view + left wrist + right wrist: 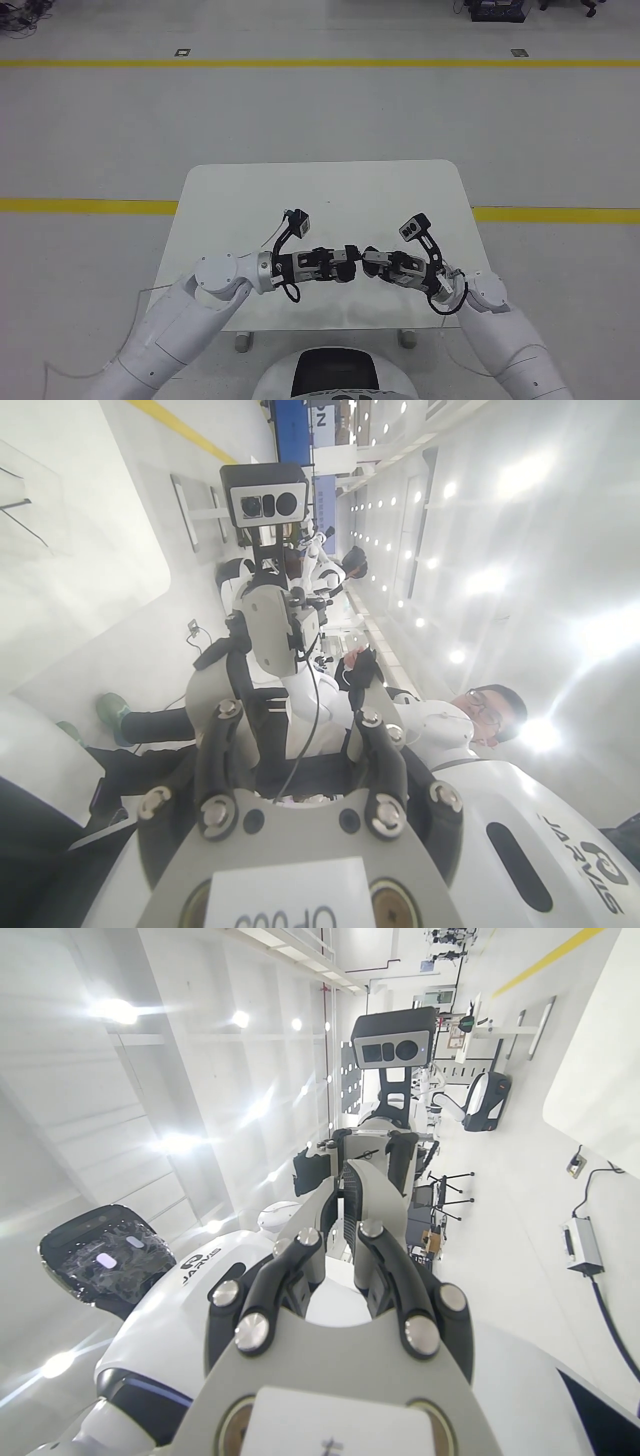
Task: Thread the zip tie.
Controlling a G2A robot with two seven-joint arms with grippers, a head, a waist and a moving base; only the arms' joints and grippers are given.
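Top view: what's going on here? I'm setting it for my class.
Both arms meet tip to tip above the near part of the white table. The left pincer is open, facing the right pincer. Whether either holds the zip tie is too small to tell.

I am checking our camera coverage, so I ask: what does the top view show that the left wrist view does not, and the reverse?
The top view adds the full outline of the white table and the left arm's own wrist camera. The left wrist view adds the ceiling lights and, close up, the spread fingers of the left pincer. Both share the right pincer, the right arm's wrist camera, a corner of the table and a yellow floor line.
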